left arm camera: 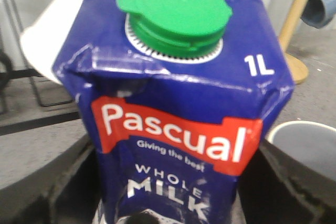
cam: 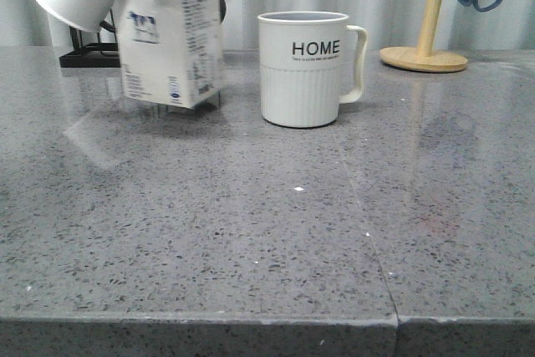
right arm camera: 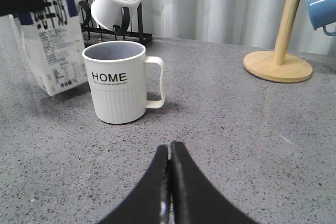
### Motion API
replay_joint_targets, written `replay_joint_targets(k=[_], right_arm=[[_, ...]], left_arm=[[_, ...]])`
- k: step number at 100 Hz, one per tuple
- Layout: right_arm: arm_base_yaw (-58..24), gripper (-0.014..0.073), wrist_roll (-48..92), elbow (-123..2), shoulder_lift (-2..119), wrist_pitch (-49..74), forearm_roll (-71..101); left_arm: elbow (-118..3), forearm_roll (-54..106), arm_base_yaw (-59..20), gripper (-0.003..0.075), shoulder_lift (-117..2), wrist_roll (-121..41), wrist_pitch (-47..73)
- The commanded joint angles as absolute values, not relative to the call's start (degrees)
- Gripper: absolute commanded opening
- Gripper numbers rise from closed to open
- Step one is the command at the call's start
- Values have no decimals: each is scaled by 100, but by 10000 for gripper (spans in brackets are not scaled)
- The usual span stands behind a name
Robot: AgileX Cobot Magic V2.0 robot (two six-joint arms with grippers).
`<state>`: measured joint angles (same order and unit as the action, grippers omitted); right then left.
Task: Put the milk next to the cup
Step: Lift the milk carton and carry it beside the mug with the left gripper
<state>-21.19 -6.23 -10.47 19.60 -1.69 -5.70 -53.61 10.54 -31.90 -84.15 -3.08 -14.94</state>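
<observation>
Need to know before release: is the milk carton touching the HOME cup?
Apart. The front view shows bare table between the milk carton and the HOME cup; the right wrist view shows no clear gap.

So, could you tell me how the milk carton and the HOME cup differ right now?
The milk is a tall, boxy carton with a dark blue top, while the cup is shorter, round and all white with a handle. The milk leans, tilted and held at its sides by the left gripper; the cup stands upright and free on the table. The milk is capped with a green lid; the cup is open-topped. Both have white lower bodies.
</observation>
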Motion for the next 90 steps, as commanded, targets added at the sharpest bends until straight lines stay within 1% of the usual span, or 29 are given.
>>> replay_joint_targets(k=[1, 28, 44, 51, 66, 71, 75, 90], right_arm=[[-2117, -66, -619, -1185, 1971, -574, -622], [-2117, -66, -619, -1185, 1971, -574, -622], [-2117, -66, -619, -1185, 1971, -574, -622], [-2117, -66, -619, -1185, 1971, -574, -622], [-2117, -66, -619, -1185, 1971, -574, -622], [-2117, -66, -619, -1185, 1971, -574, -622], [-2117, -66, -619, -1185, 1971, -574, -622], [-2117, -66, -619, -1185, 1971, -574, -622]], left_arm=[[-5700, 1132, -3355, 315, -8371, -275, -2000], [-5770, 1170, -3505, 315, -8628, -275, -2218], [-5770, 1170, -3505, 323, -8653, -275, -2074], [-5770, 1170, -3505, 377, -8653, -275, -2044], [-5770, 1170, -3505, 599, -8663, -275, -2044], [-5770, 1170, -3505, 646, -8663, -275, -2044], [-5770, 1170, -3505, 664, -8663, -275, -2044], [-5770, 1170, -3505, 661, -8642, -275, -2022]])
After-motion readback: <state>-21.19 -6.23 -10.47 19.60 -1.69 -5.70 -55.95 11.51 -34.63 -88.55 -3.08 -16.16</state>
